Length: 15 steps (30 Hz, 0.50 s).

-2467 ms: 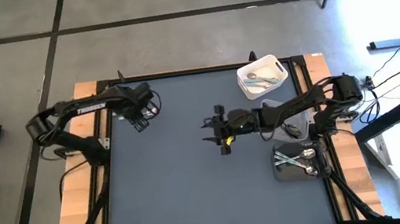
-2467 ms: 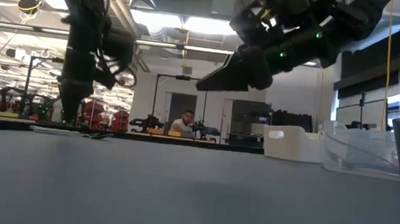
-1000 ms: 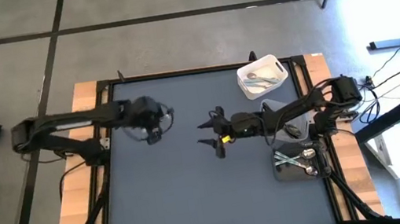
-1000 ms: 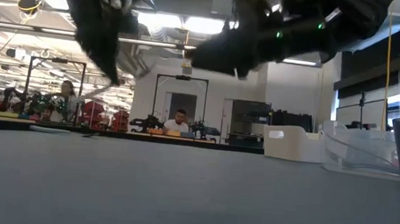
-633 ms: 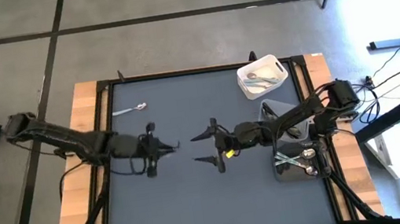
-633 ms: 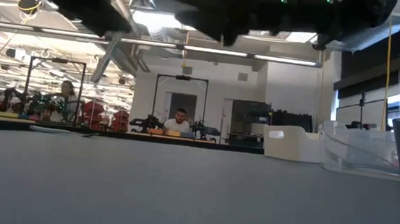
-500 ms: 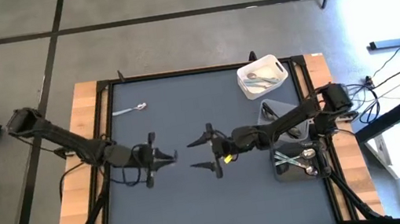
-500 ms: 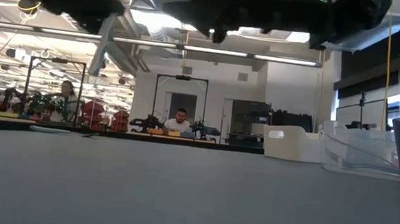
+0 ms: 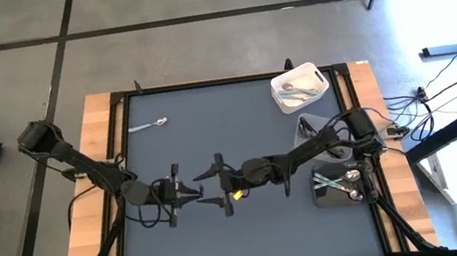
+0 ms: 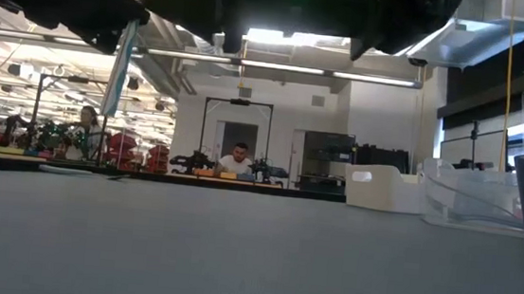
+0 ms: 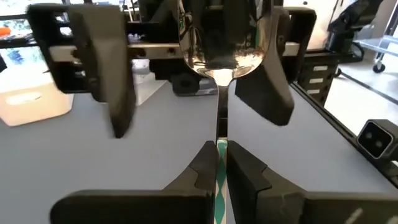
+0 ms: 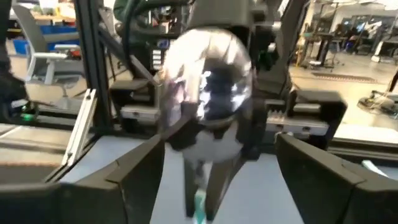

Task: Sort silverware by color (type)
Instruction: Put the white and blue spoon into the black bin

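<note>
A silver spoon [image 11: 219,56] was held above the middle of the desk [image 9: 252,224], pinched by its handle in the left pincer [image 9: 191,193], bowl pointed up. The right pincer was spread wide, its fingers [image 11: 118,81] set either side of the spoon bowl without touching it. Another spoon [image 9: 155,123] was left lying at the desk's far left corner. More spoons were seen in the white bin [image 9: 313,73] and the dark bin [image 9: 322,194] on the right.
</note>
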### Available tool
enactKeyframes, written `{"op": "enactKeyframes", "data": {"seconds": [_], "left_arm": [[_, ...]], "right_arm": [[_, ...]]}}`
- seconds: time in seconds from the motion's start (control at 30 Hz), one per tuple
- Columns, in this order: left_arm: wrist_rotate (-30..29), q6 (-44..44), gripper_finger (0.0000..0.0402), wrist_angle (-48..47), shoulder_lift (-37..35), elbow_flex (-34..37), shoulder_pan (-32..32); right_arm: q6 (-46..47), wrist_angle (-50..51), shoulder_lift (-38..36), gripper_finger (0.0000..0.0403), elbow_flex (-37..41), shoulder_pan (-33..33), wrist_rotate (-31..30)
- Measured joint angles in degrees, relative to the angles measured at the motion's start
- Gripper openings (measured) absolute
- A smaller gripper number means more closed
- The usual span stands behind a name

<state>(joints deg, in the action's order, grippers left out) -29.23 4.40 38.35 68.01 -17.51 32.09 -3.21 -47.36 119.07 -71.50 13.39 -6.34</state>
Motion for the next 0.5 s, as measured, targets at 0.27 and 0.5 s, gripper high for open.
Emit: {"op": "enactKeyframes", "data": {"seconds": [0.27, 0.5], "left_arm": [[-0.2, 0.0, 0.0016, 0.9, 0.1, 0.0, 0.0], [0.0, 0.1, 0.0036, 0.7, 0.1, 0.0, 0.0]], "right_arm": [[-3.4, 1.3, 0.0, 0.0134, -0.1, 1.4, -1.6], [-5.1, 2.5, 0.0, 0.0017, -0.1, 1.2, -1.6]]}}
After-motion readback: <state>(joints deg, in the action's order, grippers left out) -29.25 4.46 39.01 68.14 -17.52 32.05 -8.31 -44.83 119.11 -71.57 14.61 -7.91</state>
